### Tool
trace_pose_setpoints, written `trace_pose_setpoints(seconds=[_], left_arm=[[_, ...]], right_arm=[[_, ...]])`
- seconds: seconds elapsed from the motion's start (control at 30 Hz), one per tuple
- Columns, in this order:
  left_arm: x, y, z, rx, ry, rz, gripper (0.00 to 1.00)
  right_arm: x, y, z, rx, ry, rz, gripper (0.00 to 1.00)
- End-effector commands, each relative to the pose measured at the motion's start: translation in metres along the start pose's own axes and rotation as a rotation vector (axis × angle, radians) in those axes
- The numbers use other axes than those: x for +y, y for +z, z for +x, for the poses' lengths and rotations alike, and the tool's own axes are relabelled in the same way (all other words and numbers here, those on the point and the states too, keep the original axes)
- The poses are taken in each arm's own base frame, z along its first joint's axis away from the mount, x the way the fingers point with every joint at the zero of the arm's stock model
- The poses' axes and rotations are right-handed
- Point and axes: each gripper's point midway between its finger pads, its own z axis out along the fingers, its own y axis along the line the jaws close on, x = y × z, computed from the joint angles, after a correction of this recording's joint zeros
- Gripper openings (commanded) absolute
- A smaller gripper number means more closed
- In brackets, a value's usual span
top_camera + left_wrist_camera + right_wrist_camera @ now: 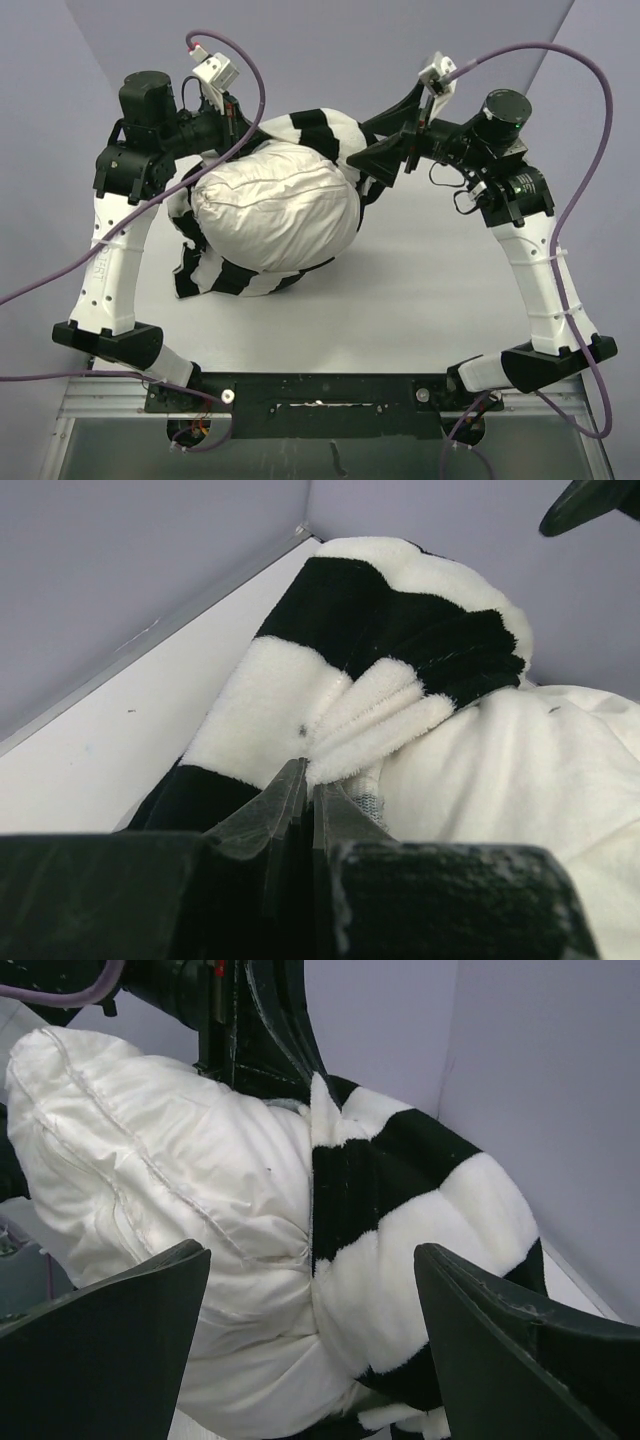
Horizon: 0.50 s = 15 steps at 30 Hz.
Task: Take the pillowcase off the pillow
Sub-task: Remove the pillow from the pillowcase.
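Observation:
The plump white pillow (275, 205) hangs above the table, largely bared. The black-and-white striped pillowcase (320, 130) still wraps its far end and trails under its near left side (215, 275). My left gripper (308, 772) is shut on a bunched fold of the pillowcase (330, 620) at the pillow's (530, 770) far left edge; in the top view it (248, 143) is half hidden behind the pillow. My right gripper (312, 1290) stands wide open just off the pillow's far right end, where pillow (150, 1160) meets pillowcase (420, 1210), gripping nothing (358, 143).
Grey walls close in behind and to both sides; the pillowcase bulges near the back wall corner (300, 530). The left arm (240, 1010) shows just beyond the pillow in the right wrist view. Purple cables (590, 130) loop over both arms.

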Motion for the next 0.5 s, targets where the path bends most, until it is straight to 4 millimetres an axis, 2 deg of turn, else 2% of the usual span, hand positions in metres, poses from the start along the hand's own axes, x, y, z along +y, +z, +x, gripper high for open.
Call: trace_pose_setpoints(seconds=[0.0, 0.1, 0.2, 0.23, 0.3, 0.33, 0.47], left_arm=[[0.006, -0.021, -0.008, -0.025, 0.028, -0.045, 0.0], [0.006, -0.022, -0.009, -0.029, 0.027, -0.039, 0.0], [0.001, -0.023, -0.012, -0.037, 0.03, -0.018, 0.0], [-0.002, -0.024, -0.015, -0.041, 0.032, -0.011, 0.0], [-0.006, -0.026, -0.019, -0.046, 0.038, 0.004, 0.0], [-0.009, -0.028, -0.021, -0.05, 0.041, 0.011, 0.0], [-0.022, -0.038, -0.028, -0.066, 0.06, 0.044, 0.0]], right_arm=[[0.034, -0.016, -0.049, -0.129, -0.073, -0.141, 0.86], [0.013, -0.009, -0.045, -0.141, -0.033, -0.066, 0.85], [-0.016, 0.016, -0.03, -0.082, 0.014, 0.042, 0.81], [-0.011, 0.035, -0.02, -0.034, -0.006, 0.042, 0.81], [-0.011, 0.06, 0.005, 0.073, -0.08, 0.082, 0.81], [-0.011, 0.067, 0.012, 0.109, -0.096, 0.1, 0.81], [-0.035, 0.085, 0.053, 0.231, -0.084, 0.183, 0.73]])
